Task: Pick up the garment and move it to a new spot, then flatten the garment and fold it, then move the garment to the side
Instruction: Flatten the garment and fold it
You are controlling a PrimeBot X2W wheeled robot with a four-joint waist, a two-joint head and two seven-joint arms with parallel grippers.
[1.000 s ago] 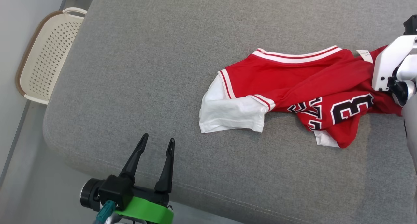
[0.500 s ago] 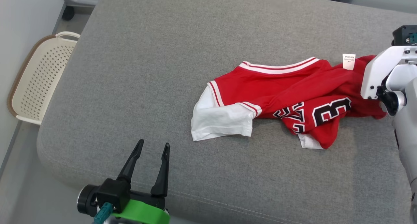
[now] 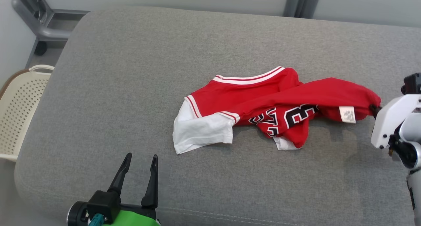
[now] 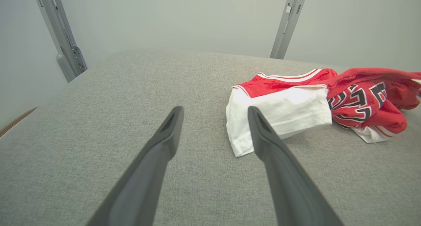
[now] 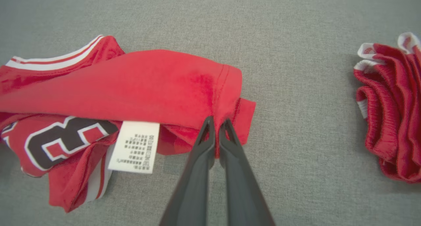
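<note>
The garment (image 3: 263,104) is a red jersey with white sleeves and black-and-white numbers, crumpled on the grey cushion (image 3: 131,71). In the right wrist view my right gripper (image 5: 217,124) is shut on the hem of the garment (image 5: 148,87), next to a white care label (image 5: 135,146); the pinched edge is raised off the cushion. In the head view the right gripper (image 3: 375,109) sits at the jersey's right end. My left gripper (image 3: 139,158) stands open near the front edge, left of the white sleeve (image 4: 279,114), with nothing between its fingers (image 4: 171,127).
A second red-and-white piece of clothing (image 5: 391,107) lies bunched on the cushion to the right of my right gripper. A cream perforated basket (image 3: 19,111) stands on the floor at the left. Grey metal frame legs (image 3: 33,18) rise behind the cushion.
My right gripper has shut on the jersey's hem and lifted it, folding the right end over so the label hangs below. The head camera has tilted, shifting the whole picture.
</note>
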